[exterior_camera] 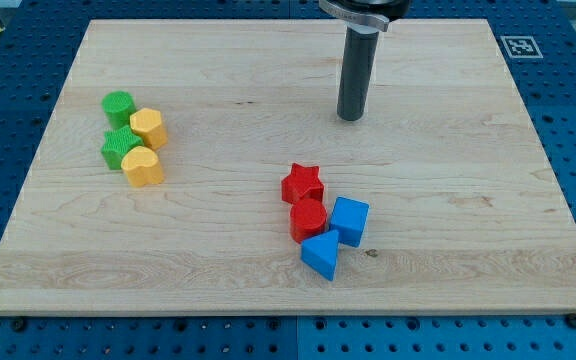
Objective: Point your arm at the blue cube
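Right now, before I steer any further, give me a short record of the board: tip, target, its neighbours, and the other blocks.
tip: my tip rests on the board, toward the view's top, touching no block
target: blue cube, below the tip, toward the view's bottom
target neighbours: red block against its left side, blue wedge at its lower left, red star above the red block
other blocks: two green blocks and two yellow blocks, clustered at the view's left
path to target: open board

Eight small blocks lay on the tabletop (268, 90) — two of each colour pair: a green cylinder (118, 106) and green star (120, 146); a yellow hexagon (149, 128) and yellow heart (143, 166); a red star (302, 183) and red cylinder (308, 219); a blue cube (349, 220) and blue wedge (320, 256).
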Controlling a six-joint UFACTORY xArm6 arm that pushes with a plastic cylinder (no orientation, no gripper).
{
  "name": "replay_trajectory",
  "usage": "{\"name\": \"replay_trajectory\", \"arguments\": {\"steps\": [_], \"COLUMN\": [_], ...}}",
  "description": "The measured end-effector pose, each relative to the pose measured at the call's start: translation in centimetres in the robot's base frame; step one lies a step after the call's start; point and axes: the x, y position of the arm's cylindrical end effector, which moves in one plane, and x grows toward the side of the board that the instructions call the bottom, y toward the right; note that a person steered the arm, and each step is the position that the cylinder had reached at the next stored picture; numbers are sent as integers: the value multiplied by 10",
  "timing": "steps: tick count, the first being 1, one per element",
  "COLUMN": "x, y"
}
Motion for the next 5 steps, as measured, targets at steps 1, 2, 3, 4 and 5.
{"name": "replay_trajectory", "arguments": {"steps": [1,2,3,4,5], "x": [0,0,0,42,112], "y": [0,0,0,20,32]}}
